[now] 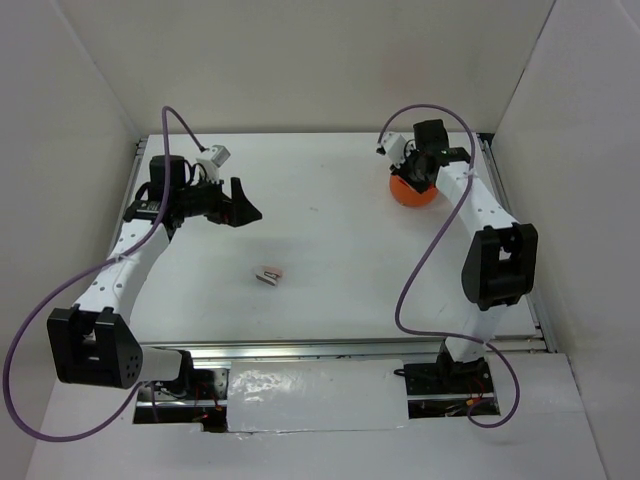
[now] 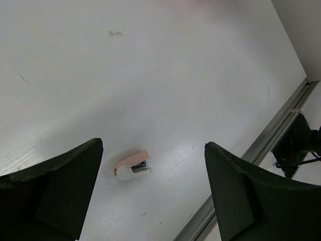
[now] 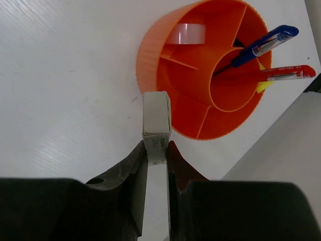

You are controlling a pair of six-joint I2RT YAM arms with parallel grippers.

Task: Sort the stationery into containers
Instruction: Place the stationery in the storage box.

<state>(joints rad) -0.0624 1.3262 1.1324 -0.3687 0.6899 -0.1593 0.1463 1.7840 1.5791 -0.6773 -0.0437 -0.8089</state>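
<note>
My right gripper (image 3: 157,150) is shut on a small grey-beige block (image 3: 156,116) and holds it above the near rim of the orange tub (image 3: 175,40). The tub has inner dividers and holds a white ring (image 3: 186,33), a blue pen (image 3: 263,44), a red pen (image 3: 288,73) and a yellow-capped marker tip (image 3: 261,86). In the top view the right gripper (image 1: 418,160) is over the tub (image 1: 413,193) at the far right. My left gripper (image 1: 245,205) is open and empty at the far left, above the table. A pink-and-white mini stapler (image 2: 132,164) lies on the table well below its fingers, also in the top view (image 1: 269,274).
White walls close the table (image 1: 340,250) on three sides. A metal rail (image 2: 261,150) runs along the near edge. Purple cables loop beside both arms.
</note>
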